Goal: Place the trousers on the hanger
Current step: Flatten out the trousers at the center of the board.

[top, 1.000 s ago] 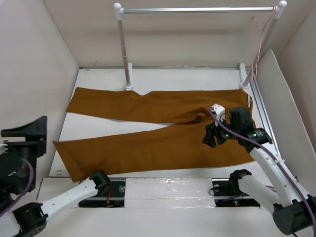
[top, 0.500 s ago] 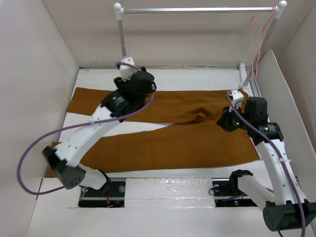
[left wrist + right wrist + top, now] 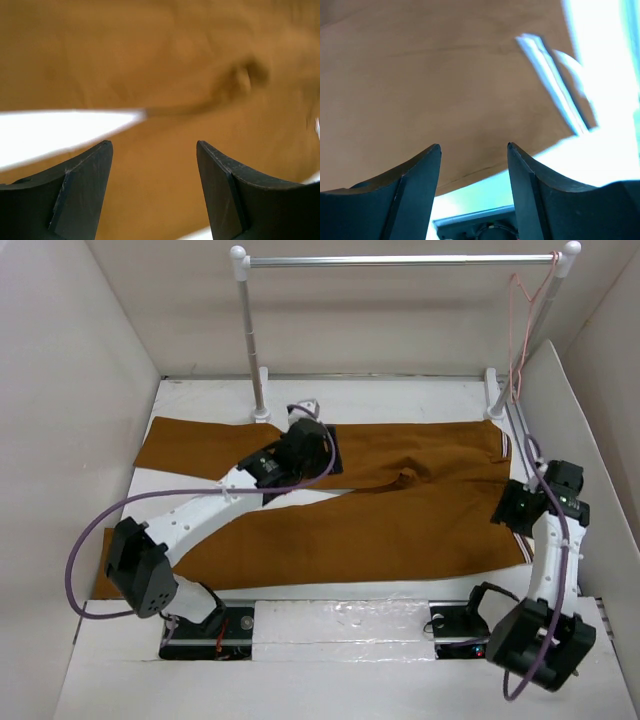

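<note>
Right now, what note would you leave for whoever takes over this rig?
Left claw: open, empty, over the trousers, on the far leg left of the crotch.
Right claw: open, empty, over the near corner of the waistband.
The trousers lie flat on the table, legs spread leftward. The hanger hangs at the right end of the rail.
Done: nothing yet; near leg just let go.
Left: grip the trousers, fetch the hanger, drape them over it.
</note>
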Controlling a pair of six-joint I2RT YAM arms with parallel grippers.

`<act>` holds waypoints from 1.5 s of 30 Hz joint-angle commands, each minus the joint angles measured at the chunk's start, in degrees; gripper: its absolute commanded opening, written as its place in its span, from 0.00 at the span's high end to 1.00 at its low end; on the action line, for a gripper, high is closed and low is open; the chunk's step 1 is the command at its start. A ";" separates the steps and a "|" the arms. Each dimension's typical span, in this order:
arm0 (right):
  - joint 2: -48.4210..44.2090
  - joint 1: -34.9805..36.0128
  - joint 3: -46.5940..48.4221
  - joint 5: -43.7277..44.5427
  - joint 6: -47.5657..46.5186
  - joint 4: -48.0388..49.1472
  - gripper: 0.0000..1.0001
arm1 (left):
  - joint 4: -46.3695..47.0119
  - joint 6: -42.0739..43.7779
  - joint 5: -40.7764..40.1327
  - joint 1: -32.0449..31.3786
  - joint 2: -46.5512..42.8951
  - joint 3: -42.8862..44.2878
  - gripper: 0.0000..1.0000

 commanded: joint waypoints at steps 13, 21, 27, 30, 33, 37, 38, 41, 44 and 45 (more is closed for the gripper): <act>11.56 -31.81 -3.62 6.48 9.42 -0.39 0.39 | 2.62 1.05 4.74 -5.60 -24.73 -15.44 0.37; 10.32 -32.33 -12.24 1.58 16.73 10.50 0.39 | 0.52 4.21 5.27 -2.97 -25.97 -13.15 0.37; 17.26 -32.33 -13.47 0.61 14.62 17.53 0.42 | 0.60 3.95 5.54 -2.97 -24.30 -14.03 0.37; 19.46 -31.11 -13.04 -0.27 15.50 20.60 0.51 | 0.60 4.04 4.05 -2.97 -23.33 -13.94 0.38; 19.99 -29.61 -11.11 -0.62 15.32 22.11 0.57 | 1.39 3.86 1.67 -2.97 -22.19 -15.08 0.38; 23.32 -29.61 -9.79 -1.50 14.44 23.78 0.65 | 3.06 3.95 -0.17 -2.97 -18.94 -15.88 0.38; 24.20 -29.09 -9.17 -1.15 14.53 23.69 0.68 | 3.67 3.95 0.00 -2.97 -17.11 -15.96 0.38; 25.88 -28.38 -7.42 -2.65 13.57 25.80 0.87 | 5.34 3.69 2.80 -2.97 -13.67 -15.44 0.39; 26.41 -28.38 -6.01 -0.36 11.81 25.19 1.00 | 6.58 2.72 5.10 -2.44 -12.08 -15.44 0.40; 25.88 -29.95 -5.83 0.60 10.67 25.01 1.00 | 6.67 2.46 5.36 -2.44 -11.90 -15.61 0.40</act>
